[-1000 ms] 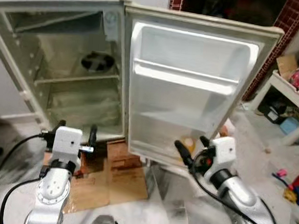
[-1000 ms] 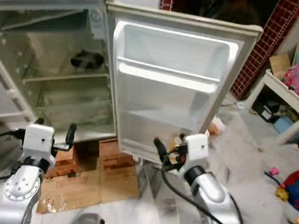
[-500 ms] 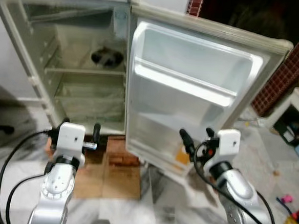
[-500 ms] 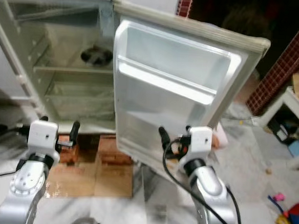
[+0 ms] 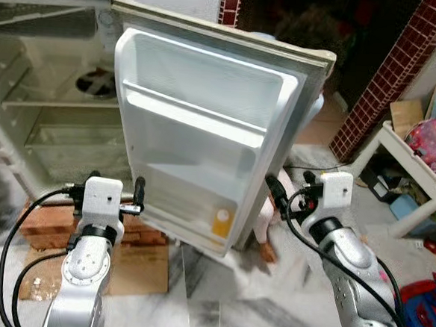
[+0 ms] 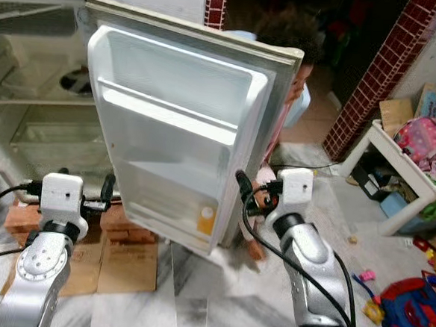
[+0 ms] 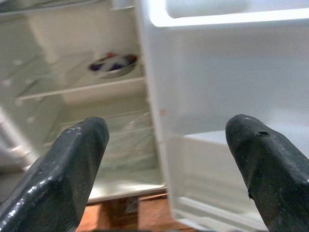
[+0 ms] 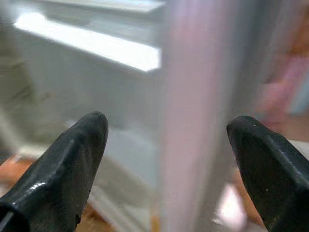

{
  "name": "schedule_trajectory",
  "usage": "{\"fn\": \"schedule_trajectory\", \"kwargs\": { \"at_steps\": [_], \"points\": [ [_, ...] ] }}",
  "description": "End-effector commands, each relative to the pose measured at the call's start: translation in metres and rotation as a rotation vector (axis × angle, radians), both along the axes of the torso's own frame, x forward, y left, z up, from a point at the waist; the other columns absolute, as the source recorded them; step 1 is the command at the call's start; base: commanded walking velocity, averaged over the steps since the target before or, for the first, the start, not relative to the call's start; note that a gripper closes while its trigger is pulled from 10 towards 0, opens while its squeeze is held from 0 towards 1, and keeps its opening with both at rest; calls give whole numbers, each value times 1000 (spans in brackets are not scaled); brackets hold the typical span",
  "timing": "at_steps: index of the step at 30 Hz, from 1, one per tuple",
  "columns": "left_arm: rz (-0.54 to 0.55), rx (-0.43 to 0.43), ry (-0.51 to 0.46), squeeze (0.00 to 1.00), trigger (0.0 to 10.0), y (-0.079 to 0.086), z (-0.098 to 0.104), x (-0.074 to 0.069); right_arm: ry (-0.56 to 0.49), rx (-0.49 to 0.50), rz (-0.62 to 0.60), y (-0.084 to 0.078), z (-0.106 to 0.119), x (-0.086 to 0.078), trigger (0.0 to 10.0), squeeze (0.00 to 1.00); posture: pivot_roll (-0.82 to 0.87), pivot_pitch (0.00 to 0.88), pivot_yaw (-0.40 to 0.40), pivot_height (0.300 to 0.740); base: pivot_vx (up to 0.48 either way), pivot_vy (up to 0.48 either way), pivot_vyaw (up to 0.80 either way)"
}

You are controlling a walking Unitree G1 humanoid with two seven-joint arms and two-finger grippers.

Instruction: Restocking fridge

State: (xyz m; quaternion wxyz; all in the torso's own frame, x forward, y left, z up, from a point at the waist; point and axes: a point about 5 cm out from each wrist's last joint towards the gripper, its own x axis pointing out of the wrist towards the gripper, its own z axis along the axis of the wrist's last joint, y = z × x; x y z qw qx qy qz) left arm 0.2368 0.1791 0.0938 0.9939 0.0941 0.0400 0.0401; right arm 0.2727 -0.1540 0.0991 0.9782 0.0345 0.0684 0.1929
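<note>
The white fridge (image 5: 27,113) stands open, with a dark bowl (image 5: 96,84) on its upper shelf, also visible as the bowl (image 7: 113,65) between my left fingers. The fridge door (image 5: 205,133) stands half swung out in front of me. A yellow container (image 5: 220,222) sits in its bottom door shelf. My left gripper (image 5: 102,187) is open, low before the fridge's bottom edge and holding nothing. My right gripper (image 5: 287,191) is open at the door's outer edge (image 8: 193,121), with nothing between its fingers (image 8: 63,164).
A person (image 6: 287,34) stands behind the door, a bare foot (image 5: 266,251) on the marble floor. Bricks (image 5: 42,222) and cardboard (image 5: 140,259) lie under the fridge. A white table (image 5: 420,166) with toys stands right, beside a brick pillar (image 5: 373,84). Toys (image 5: 425,305) litter the floor.
The view has swung to the right. The door now stands further left in the picture, and a person has come into view behind it. Both grippers stay open.
</note>
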Motion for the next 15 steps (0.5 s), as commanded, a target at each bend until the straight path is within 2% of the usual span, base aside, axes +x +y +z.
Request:
{"fn": "schedule_trajectory", "kwargs": {
  "at_steps": [1, 5, 9, 11, 15],
  "points": [
    [17, -1, 0, 0, 10000, 3, 1, 0, -1, -18, 19, 0, 0, 2, 10000, 0, 63, 0, -70, 740, 0, 0, 0],
    [21, 4, 3, 0, 10000, 4, 0, 0, -47, -39, -42, -7, 5, 11, 10000, 0, 64, 0, -69, 740, 71, 0, 0],
    [26, 6, 8, 0, 10000, 5, -1, -1, -88, -18, -112, -10, 14, 19, 10000, 0, 68, 0, -70, 740, 332, 0, 784],
    [27, 8, 12, 0, 10000, 5, -1, -1, -95, -7, -118, -9, 16, 20, 10000, 0, 70, 0, -71, 740, 337, -274, 763],
    [28, 8, 13, 0, 10000, 5, -1, -1, -55, 18, -47, -3, 9, 16, 10000, 0, 71, 0, -73, 740, 301, -357, 0]
  ]
}}
